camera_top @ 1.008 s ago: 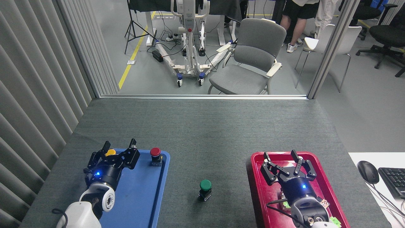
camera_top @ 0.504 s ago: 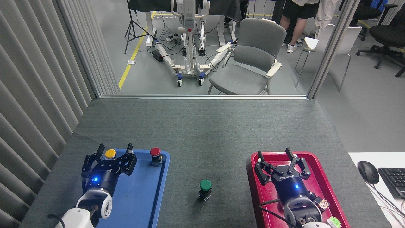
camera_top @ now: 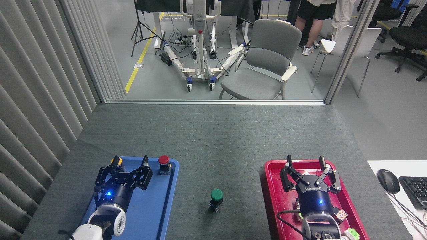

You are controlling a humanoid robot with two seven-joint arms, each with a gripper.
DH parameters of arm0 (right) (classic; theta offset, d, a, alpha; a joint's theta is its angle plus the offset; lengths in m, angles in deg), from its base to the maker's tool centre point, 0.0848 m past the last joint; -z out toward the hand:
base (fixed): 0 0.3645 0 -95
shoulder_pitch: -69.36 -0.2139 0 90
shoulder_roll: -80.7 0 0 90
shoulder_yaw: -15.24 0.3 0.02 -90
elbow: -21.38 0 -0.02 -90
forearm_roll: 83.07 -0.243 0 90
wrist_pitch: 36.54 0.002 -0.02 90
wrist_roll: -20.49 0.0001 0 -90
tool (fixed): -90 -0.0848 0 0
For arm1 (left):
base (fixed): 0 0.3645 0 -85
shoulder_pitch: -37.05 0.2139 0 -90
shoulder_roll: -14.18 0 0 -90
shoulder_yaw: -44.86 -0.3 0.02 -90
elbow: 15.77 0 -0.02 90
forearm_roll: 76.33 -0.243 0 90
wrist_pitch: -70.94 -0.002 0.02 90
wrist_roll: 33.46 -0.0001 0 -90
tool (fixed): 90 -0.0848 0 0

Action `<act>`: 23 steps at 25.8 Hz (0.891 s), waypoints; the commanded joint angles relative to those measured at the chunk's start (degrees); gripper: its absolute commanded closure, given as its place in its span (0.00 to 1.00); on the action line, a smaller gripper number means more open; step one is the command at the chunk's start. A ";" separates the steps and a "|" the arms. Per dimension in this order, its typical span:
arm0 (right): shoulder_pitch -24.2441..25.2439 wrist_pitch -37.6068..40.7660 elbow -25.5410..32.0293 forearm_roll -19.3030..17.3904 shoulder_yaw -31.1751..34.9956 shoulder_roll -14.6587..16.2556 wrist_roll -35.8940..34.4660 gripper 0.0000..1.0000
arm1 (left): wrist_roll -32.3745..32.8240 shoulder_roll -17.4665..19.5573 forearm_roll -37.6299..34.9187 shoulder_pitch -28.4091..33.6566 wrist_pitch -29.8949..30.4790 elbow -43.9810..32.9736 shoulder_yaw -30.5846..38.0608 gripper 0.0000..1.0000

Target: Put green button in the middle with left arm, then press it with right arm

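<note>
The green button (camera_top: pixel 216 199) stands upright on the bare dark grey cloth (camera_top: pixel 213 140) between the two trays, near the front edge. My left gripper (camera_top: pixel 130 160) hovers open over the blue tray (camera_top: pixel 146 206), with nothing between its fingers; the yellow-capped button (camera_top: pixel 116 162) shows just behind its left finger. My right gripper (camera_top: pixel 305 160), with white lettering on its body, is open and empty above the red tray (camera_top: pixel 273 196). Both grippers are well apart from the green button.
A red-capped button (camera_top: pixel 163 164) stands at the blue tray's far right corner. Small green and white bits (camera_top: pixel 350 231) lie in the red tray near my right wrist. A black mouse (camera_top: pixel 388 180) and keyboard (camera_top: pixel 413 190) sit on a white surface at right. A grey chair (camera_top: pixel 263 63) stands beyond the table.
My left gripper has shifted right over the blue tray, now partly covering the yellow button. My right gripper has moved right over the red tray. The green button has not moved.
</note>
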 commanded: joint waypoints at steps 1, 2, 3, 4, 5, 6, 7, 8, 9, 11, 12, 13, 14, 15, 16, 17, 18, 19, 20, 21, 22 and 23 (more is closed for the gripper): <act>-0.12 1.23 -0.14 -0.12 0.08 -0.31 -2.66 0.00 | -0.90 0.24 0.01 0.16 0.17 0.11 -0.57 0.00; -0.30 1.23 -0.23 -0.20 0.08 -0.40 -2.31 0.00 | -0.99 0.24 0.01 0.33 0.17 0.11 -0.57 0.00; -0.30 1.23 -0.23 -0.47 0.17 -0.31 -1.43 0.00 | -1.17 0.15 -0.08 0.51 0.17 0.02 -0.57 0.00; -0.39 1.23 -0.23 -0.73 0.17 -0.14 0.06 0.00 | -1.25 0.06 -0.08 0.60 0.17 -0.06 -0.57 0.00; -0.48 1.32 -0.23 -0.91 0.17 -0.14 2.35 0.00 | -1.25 0.06 0.01 0.60 0.17 -0.24 -0.57 0.00; -0.56 1.32 -0.23 -1.00 0.17 -0.14 4.72 0.01 | -1.25 0.15 -0.08 0.69 0.17 -0.24 -0.49 0.00; -0.56 1.32 -0.23 -1.08 0.17 -0.22 6.74 0.01 | -1.25 0.15 -0.08 0.69 0.17 -0.24 -0.49 0.00; -0.56 1.32 -0.23 -1.08 0.17 -0.14 7.80 0.01 | -1.25 0.15 -0.08 0.77 0.17 -0.24 -0.49 0.00; -0.56 1.32 -0.14 -1.08 0.17 -0.05 7.97 0.01 | -1.25 0.15 0.00 0.86 0.17 -0.15 -0.49 0.00; -0.48 1.67 -0.14 -1.08 0.17 -0.05 7.80 0.01 | -1.25 0.24 0.00 0.95 0.17 -0.06 -0.40 0.00; -0.56 1.85 -0.14 -1.08 0.17 -0.05 7.80 0.00 | -1.25 0.24 -0.08 0.95 0.17 -0.06 -0.40 0.00; -0.56 1.94 -0.14 -1.08 0.17 -0.05 7.80 0.00 | -1.25 0.24 0.01 0.95 0.17 -0.06 -0.31 0.00; -0.56 1.85 -0.14 -1.08 0.17 -0.05 7.80 0.00 | -1.25 0.24 0.01 0.95 0.17 0.02 -0.31 0.00; -0.56 1.85 -0.14 -1.08 0.17 -0.05 7.80 0.00 | -1.25 0.24 0.01 0.95 0.17 0.02 -0.31 0.00; -0.56 1.85 -0.14 -1.08 0.17 -0.05 7.88 0.00 | -1.25 0.33 0.01 0.95 0.09 0.02 -0.31 0.00; -0.48 1.85 -0.14 -1.08 0.17 -0.05 7.80 0.00 | -1.25 0.50 0.09 0.95 0.17 0.11 -0.31 0.00; -0.48 1.94 -0.14 -1.08 0.17 -0.05 7.89 0.00 | -1.25 0.50 0.09 0.86 0.17 0.11 -0.31 0.00; -0.48 1.94 -0.14 -1.08 0.17 -0.05 7.89 0.00 | -1.25 0.50 0.09 0.95 0.17 0.11 -0.31 0.00; -0.48 1.94 -0.14 -1.08 0.17 -0.05 7.89 0.00 | -1.25 0.50 0.09 0.95 0.17 0.11 -0.31 0.00; -0.48 1.85 -0.14 -1.08 0.17 -0.14 7.97 0.00 | -1.25 0.50 0.09 0.95 0.17 0.11 -0.31 0.00; -0.48 1.59 -0.14 -1.08 0.17 -0.22 8.24 0.00 | -1.25 0.50 0.09 0.95 0.17 0.11 -0.31 0.00; -0.48 1.32 -0.05 -1.17 0.17 -0.31 8.41 0.00 | -1.25 0.42 0.09 0.95 0.17 0.11 -0.31 0.00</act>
